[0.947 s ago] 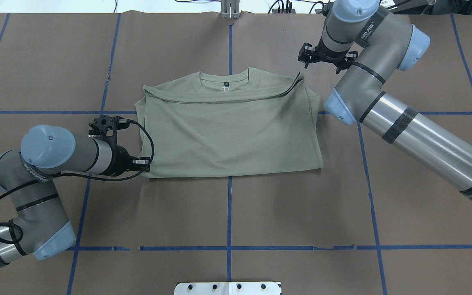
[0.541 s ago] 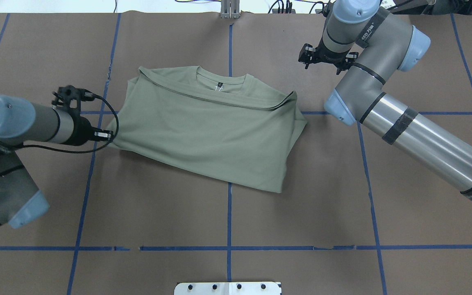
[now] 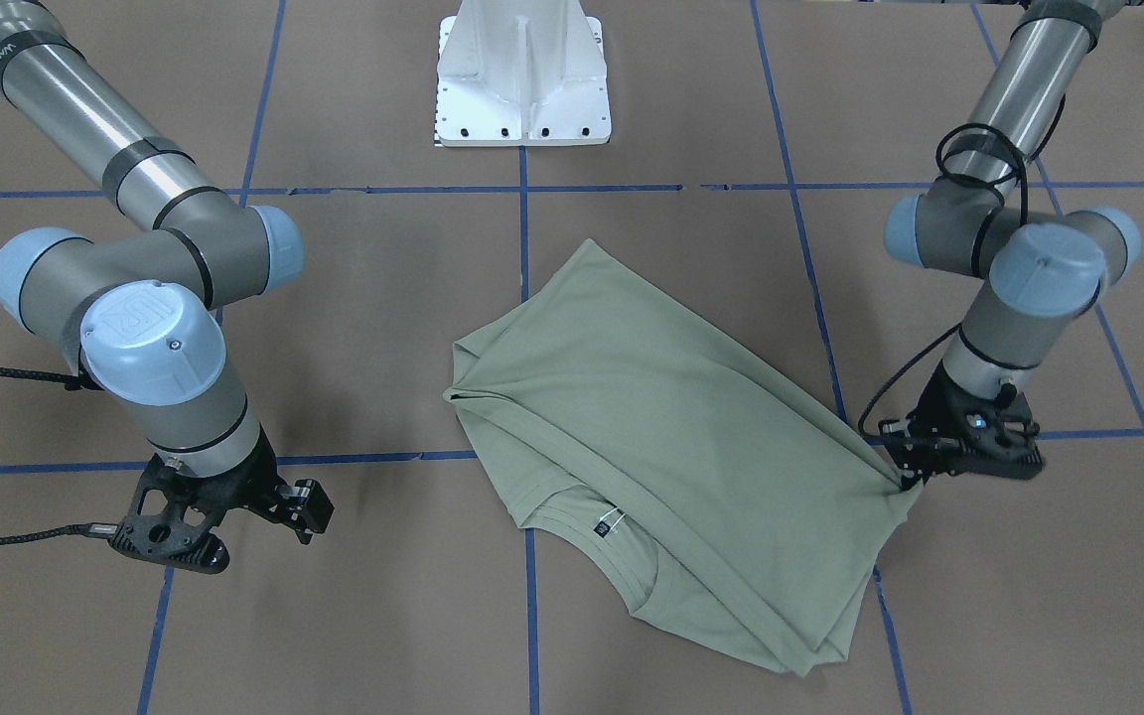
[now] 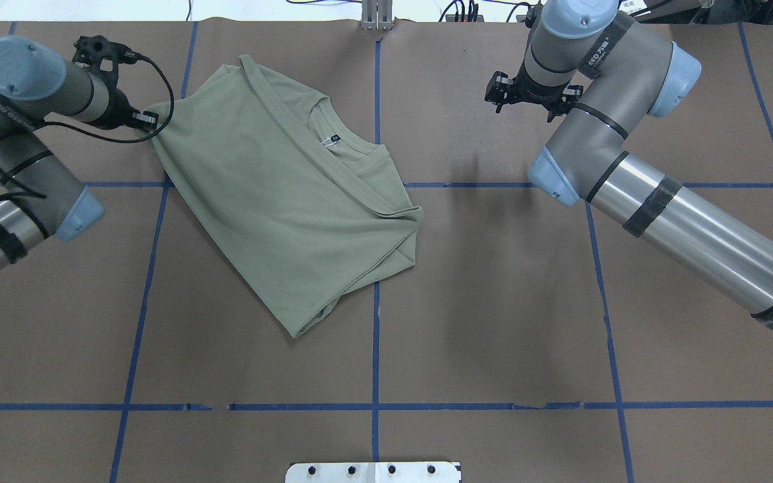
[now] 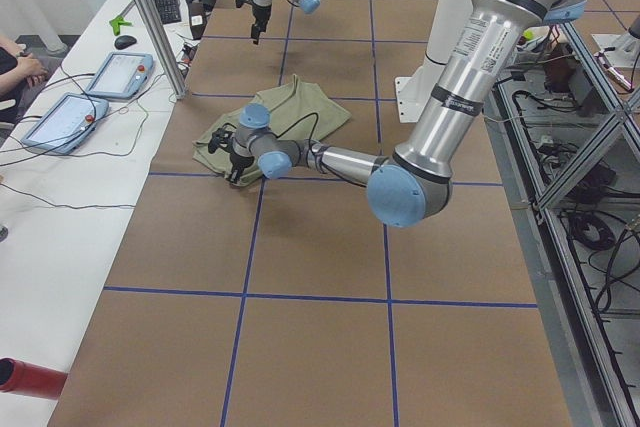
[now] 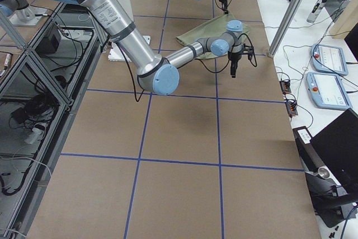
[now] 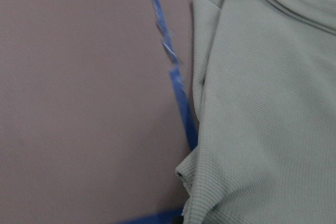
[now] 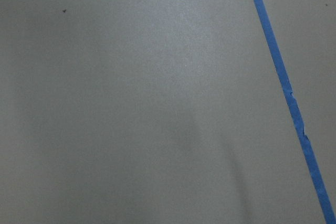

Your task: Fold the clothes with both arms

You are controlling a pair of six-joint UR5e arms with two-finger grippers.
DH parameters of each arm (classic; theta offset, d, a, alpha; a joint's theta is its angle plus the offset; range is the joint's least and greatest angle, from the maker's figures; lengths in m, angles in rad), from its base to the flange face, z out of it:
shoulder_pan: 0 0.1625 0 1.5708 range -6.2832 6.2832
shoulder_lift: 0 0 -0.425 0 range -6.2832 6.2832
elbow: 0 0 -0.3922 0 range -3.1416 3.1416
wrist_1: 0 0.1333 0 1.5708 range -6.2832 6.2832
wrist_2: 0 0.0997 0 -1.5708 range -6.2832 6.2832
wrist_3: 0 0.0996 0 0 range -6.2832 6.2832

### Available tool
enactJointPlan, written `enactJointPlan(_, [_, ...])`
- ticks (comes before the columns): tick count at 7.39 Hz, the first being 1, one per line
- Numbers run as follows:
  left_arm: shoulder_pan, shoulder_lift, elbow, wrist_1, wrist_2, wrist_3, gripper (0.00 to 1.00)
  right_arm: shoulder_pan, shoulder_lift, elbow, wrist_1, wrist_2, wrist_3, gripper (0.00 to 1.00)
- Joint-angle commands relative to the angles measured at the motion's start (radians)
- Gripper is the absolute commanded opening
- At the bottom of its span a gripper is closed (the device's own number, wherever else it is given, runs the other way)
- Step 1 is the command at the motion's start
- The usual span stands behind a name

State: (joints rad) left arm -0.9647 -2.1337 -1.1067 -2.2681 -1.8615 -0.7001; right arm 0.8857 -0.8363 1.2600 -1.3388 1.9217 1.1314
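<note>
Open tabletop (image 4: 494, 322) spans most of the lower half of the overhead frame. The shirt (image 4: 272, 194) fills the upper left, the left gripper (image 4: 148, 122) apparently at its corner. The right arm (image 4: 682, 221) crosses the right side.

shirt (image 4: 272, 194) dragged leftward, rotated, by left hand (image 4: 149, 123)

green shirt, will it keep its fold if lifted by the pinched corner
Probably floppy: the shirt stretches to a point where the left gripper pinches it. Likely light, since its thin layers lie flat. The fold would probably fall open.
</note>
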Motion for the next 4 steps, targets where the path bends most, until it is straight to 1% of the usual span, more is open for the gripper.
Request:
enactJointPlan(1, [-0.032, -0.15, 0.194, -0.005, 0.112, 0.069, 0.0, -0.001, -0.003, -0.001, 0.067, -0.001, 0.004, 1.0])
enactJointPlan(2, [-0.067, -0.147, 0.185, -0.025, 0.105, 0.105, 0.51, -0.004, -0.001, -0.001, 0.069, -0.001, 0.011, 1.0])
enactJointPlan(3, [-0.08, -0.146, 0.179, -0.049, 0.072, 0.138, 1.0, -0.013, 0.012, -0.005, 0.067, -0.004, 0.013, 1.0])
enactJointPlan(4, [-0.118, -0.146, 0.177, -0.051, -0.065, 0.14, 1.0, -0.026, 0.043, -0.011, 0.067, -0.004, 0.014, 1.0])
